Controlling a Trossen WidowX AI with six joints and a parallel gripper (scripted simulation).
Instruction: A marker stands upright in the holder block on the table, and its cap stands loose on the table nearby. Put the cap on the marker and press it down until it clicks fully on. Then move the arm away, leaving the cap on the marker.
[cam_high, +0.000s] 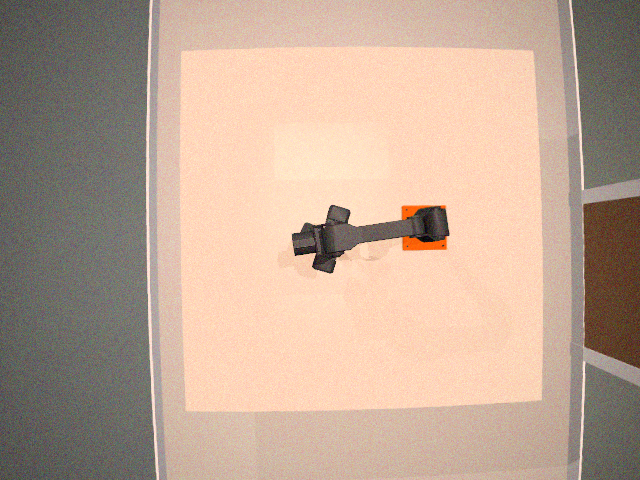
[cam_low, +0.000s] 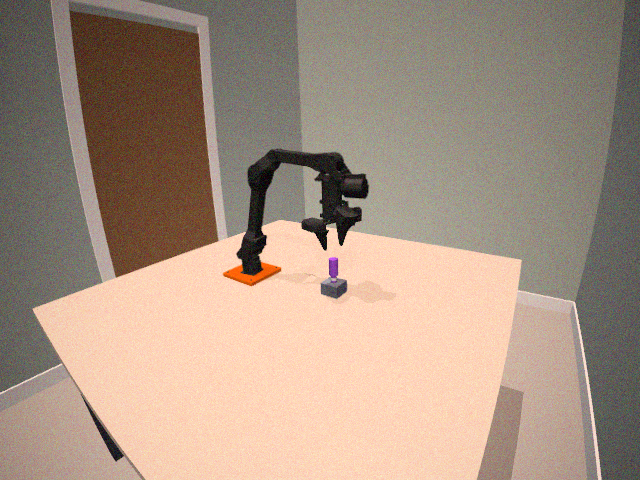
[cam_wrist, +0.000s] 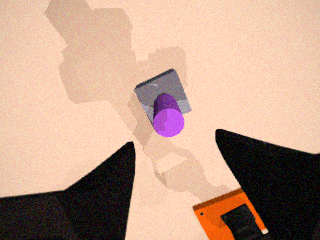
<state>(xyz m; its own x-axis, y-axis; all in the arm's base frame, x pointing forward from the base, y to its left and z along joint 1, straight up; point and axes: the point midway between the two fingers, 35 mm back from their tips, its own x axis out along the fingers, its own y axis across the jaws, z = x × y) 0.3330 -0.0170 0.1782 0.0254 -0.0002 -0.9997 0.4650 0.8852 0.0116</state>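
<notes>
The purple cap (cam_low: 333, 267) (cam_wrist: 168, 122) stands upright on top of the marker, above the grey holder block (cam_low: 333, 288) (cam_wrist: 162, 89). A short pale band of the marker (cam_low: 333, 279) shows between the cap and the block in the exterior view. Whether the cap is fully down cannot be told. My gripper (cam_low: 333, 248) (cam_wrist: 174, 141) is open and empty, pointing down, with its fingertips a little above the cap's top. In the top view the arm hides the cap, the marker and the block.
The arm's orange base plate (cam_high: 408, 243) (cam_low: 235, 275) (cam_wrist: 212, 219) lies on the table (cam_high: 361, 351) (cam_low: 289, 372). The upper arm link (cam_high: 385, 230) reaches from above the base to the gripper. Shadows of the arm fall around the block.
</notes>
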